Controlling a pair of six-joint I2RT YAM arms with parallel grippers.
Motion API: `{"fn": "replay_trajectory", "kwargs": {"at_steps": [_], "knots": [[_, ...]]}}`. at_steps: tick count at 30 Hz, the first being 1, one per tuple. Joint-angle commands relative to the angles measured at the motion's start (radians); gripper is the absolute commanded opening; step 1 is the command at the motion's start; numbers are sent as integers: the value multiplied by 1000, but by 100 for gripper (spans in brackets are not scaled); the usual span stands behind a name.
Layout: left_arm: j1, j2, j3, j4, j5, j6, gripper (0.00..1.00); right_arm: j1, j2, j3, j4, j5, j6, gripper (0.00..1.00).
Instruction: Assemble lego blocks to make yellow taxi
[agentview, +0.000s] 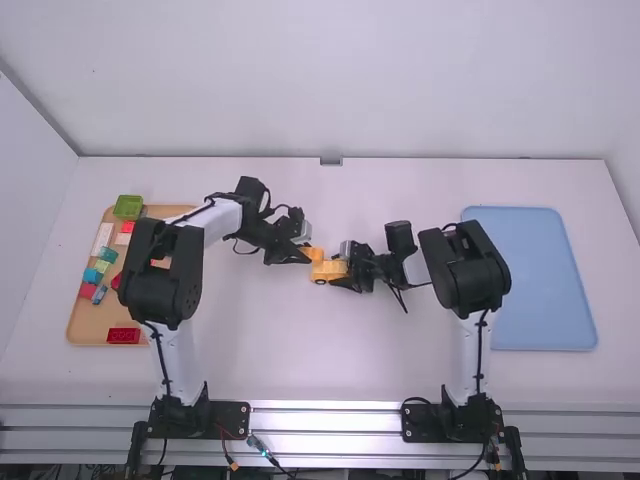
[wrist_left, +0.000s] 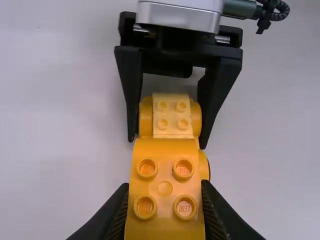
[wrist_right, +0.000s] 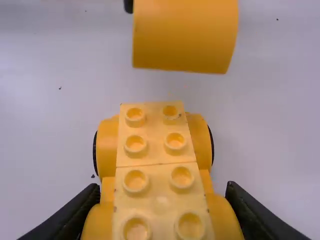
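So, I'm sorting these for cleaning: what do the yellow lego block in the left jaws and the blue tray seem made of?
The yellow lego block looks like hard plastic, smooth with a slight sheen, going by its crisp molded studs. The blue tray is probably plastic too, matte, given its even color and rounded corners, though painted metal is possible.

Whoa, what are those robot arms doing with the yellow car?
They're building a toy taxi from blocks. The right arm's claw is holding the yellow car, which has wheels on it. The left arm's claw is holding an orange-yellow block close to one end of the car, but it isn't joined on yet. More colorful blocks sit on a tan tray.
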Motion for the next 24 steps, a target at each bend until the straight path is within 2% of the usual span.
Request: {"fn": "replay_trajectory", "kwargs": {"at_steps": [1,5,13,19,24], "knots": [[-32,-34,-11,2,-33,-47,8,0,14,13,-9,-10,-18,52],[-45,-58,-32,39,-56,-85,7,2,14,13,-10,-11,-17,50],[-60,-124,-180,299,-76,-235,5,0,14,13,-13,-11,-13,50],[-64,-143,-276,448,38,-232,2,2,14,13,-13,-11,-13,51],[-71,-136,-280,470,86,-233,2,5,14,13,-13,-15,-13,51]]}}
